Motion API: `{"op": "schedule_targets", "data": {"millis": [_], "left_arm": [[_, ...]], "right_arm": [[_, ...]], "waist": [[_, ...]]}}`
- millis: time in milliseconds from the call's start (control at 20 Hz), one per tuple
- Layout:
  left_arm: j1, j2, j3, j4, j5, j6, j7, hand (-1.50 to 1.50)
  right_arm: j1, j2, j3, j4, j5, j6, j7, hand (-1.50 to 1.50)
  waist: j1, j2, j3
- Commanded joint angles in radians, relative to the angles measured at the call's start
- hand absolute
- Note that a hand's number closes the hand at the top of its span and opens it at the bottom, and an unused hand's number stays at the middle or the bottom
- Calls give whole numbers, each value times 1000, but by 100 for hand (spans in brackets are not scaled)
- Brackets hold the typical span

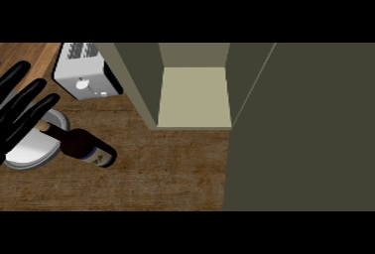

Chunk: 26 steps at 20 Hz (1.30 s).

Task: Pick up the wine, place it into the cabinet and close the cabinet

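Observation:
A dark wine bottle [84, 147] stands upright on the wooden counter at the left, its cork end showing up-left and its label end down-right as seen from above. Its neck shows in front of a grey plate [31, 151]. My left hand [21, 106] shows at the left edge, fingers straight and spread, over the plate and just left of the bottle's neck, not holding anything. The olive cabinet [192, 99] stands open at the middle, with a pale bare shelf inside. Its door [307, 129] swings out and fills the right side. My right hand is not in view.
A silver toaster [86, 74] stands at the back left, beside the cabinet's left wall. Bare wooden counter [168, 173] stretches in front of the cabinet opening, between the bottle and the open door.

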Motion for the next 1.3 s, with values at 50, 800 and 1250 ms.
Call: {"op": "schedule_targets", "data": {"millis": [50, 800, 1250], "left_arm": [[23, 65, 146, 5, 95, -56, 23, -150], [1, 155, 271, 351, 132, -271, -45, -150], [-23, 146, 229, 518, 82, -337, -83, -150]], "right_arm": [[16, -11, -51, -127, -94, -5, 75, -150], [-32, 24, 7, -143, 2, -42, 127, -150], [-39, 17, -10, -175, -28, -31, 173, -150]], "waist": [[2, -1, 0], [-3, 1, 0], [-6, 1, 0]]}}
